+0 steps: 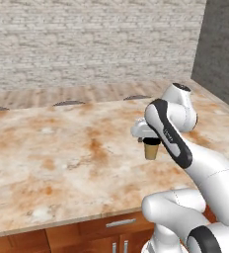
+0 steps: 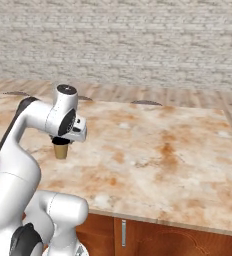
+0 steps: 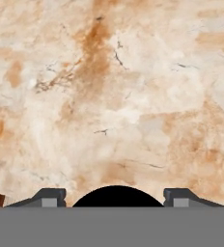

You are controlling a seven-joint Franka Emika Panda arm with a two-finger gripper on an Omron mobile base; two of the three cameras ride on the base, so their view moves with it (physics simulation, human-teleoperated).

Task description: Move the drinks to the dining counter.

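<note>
I have the small tan paper cup with its dark rim (image 1: 151,148) just right of centre in the left base view, pinched at its rim by my pincer (image 1: 150,141), fingertips (image 3: 50,197) spread wide either side of the dark mouth at the bottom of the hand view. It hangs above the wide beige marble-look bench with rust-orange veins (image 1: 62,158); whether its foot touches, I cannot tell. I judge it light, thin-walled and easily crushed, so a gentle hold high at the stiffer rim suits.
</note>
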